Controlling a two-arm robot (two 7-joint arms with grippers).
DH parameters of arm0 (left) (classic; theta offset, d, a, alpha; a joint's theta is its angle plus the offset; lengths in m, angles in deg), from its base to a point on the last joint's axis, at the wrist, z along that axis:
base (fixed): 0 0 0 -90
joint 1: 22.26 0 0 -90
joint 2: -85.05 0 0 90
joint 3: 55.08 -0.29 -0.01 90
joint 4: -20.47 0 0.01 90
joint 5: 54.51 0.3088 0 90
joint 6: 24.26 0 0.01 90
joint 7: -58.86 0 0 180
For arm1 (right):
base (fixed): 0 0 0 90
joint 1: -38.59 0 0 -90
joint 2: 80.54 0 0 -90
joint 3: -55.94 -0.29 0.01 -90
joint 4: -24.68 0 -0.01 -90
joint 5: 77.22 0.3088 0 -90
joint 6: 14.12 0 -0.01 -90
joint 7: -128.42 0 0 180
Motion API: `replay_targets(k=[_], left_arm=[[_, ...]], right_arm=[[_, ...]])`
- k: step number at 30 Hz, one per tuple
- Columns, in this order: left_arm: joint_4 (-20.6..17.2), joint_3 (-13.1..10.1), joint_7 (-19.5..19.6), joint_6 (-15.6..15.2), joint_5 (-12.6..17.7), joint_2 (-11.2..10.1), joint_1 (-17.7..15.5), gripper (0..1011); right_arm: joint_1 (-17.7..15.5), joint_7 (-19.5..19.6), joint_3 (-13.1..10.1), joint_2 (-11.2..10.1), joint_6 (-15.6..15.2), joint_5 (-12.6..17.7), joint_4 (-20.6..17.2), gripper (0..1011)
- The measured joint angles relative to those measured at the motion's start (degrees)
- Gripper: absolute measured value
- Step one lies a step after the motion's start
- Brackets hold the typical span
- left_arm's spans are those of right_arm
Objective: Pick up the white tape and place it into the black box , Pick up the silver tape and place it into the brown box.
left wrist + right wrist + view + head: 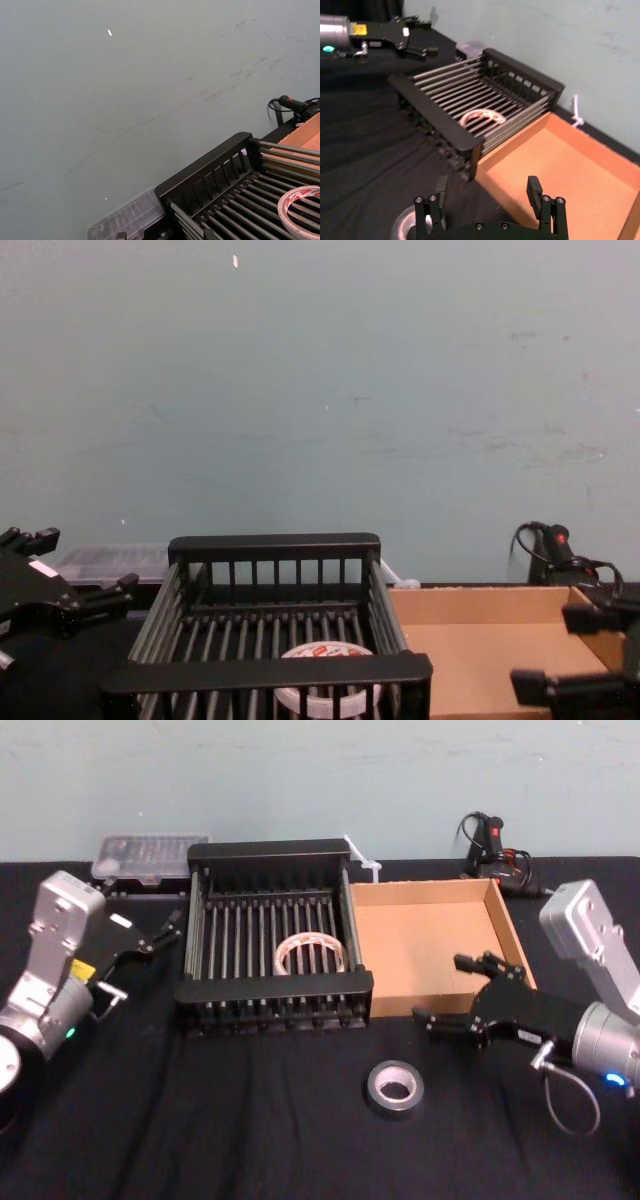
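Black cloth covers the bench (250,1120), with a pale green wall behind. We see the black box (275,988) at the middle of the bench, and the white tape (312,953) lies flat on its barred bottom, toward its right front corner. Just beside its right wall sits the brown box (430,950). The silver tape (394,1088) lies flat on the cloth nearer the front edge, before the place where the two boxes meet. Our right gripper (441,988) hovers over the brown box's front wall, fingers apart and holding nothing. Our left gripper (163,932) hangs beside the black box's left wall, fingers likewise apart and empty.
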Motion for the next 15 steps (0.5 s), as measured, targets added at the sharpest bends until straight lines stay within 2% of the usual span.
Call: replay_targets(k=[8, 15], left_arm=[[0.0, 0.0, 0.0, 0.0, 0.0, 0.0, 0.0, 1001], [0.0, 0.0, 0.0, 0.0, 0.0, 0.0, 0.0, 1001]], right_arm=[[-1.2, -0.7, 1.3, -1.2, -1.9, 0.7, -1.0, 1002], [-0.6, -1.0, 2.9, -1.5, -4.4, 1.4, -0.3, 1002]])
